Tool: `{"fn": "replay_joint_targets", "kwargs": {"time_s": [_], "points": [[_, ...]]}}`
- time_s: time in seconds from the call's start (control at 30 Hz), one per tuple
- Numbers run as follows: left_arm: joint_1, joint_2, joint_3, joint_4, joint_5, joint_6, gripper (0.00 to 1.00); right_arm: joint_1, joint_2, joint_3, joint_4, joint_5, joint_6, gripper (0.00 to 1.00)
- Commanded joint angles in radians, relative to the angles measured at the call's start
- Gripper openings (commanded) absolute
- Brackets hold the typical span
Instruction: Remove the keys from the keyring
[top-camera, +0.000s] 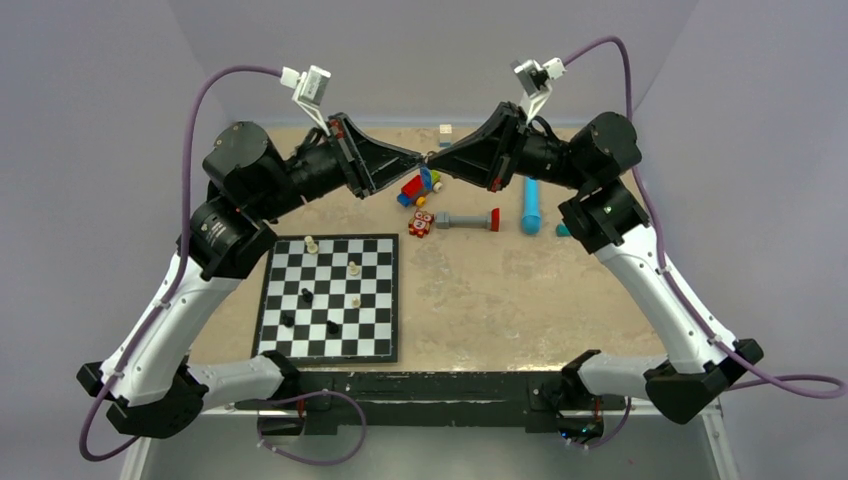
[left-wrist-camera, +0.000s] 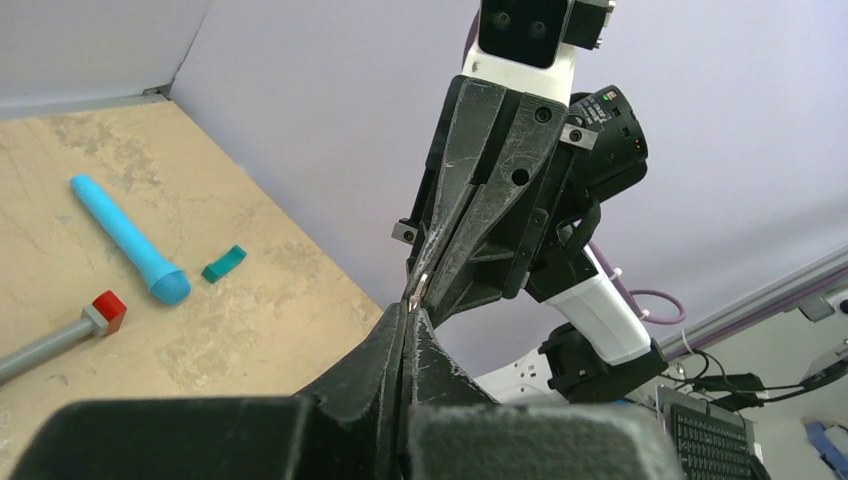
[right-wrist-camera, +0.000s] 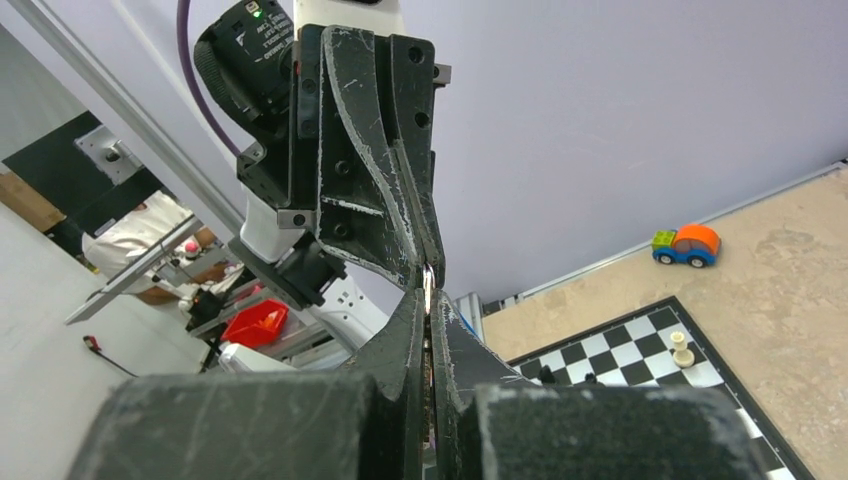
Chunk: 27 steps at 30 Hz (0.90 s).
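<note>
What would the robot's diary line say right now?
left tool: shut on small metal piece | right tool: shut on same piece | tips meet above table

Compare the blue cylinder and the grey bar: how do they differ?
The cylinder is all blue; the bar is grey with a red end. The cylinder is thicker than the bar. The cylinder lies front-to-back; the bar lies left-to-right. Both lie flat on the table.
</note>
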<state>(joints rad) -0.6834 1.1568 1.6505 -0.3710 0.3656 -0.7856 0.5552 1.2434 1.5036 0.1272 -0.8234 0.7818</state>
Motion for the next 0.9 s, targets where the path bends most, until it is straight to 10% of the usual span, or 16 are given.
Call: {"fn": "replay_joint_targets", "kwargs": {"time_s": [0.0,0.4,0.63,0.87], "points": [[-0.007,-0.034,-0.044,0.069,-0.083,-0.048,0.00,0.004,-0.002,0.036,0.101,0.024,0.031,0.00],[-0.008,-0.059,-0.077,0.086,-0.100,-0.026,0.01,0.003,0.000,-0.002,0.134,0.025,0.051,0.00],[-0.006,-0.086,-0.026,-0.053,-0.133,0.124,0.66,0.002,-0.042,-0.030,-0.009,-0.001,-0.047,0.00],[0.004,-0.065,0.143,-0.263,-0.159,0.326,0.83,0.002,-0.096,-0.053,-0.283,-0.024,-0.227,0.00]]}}
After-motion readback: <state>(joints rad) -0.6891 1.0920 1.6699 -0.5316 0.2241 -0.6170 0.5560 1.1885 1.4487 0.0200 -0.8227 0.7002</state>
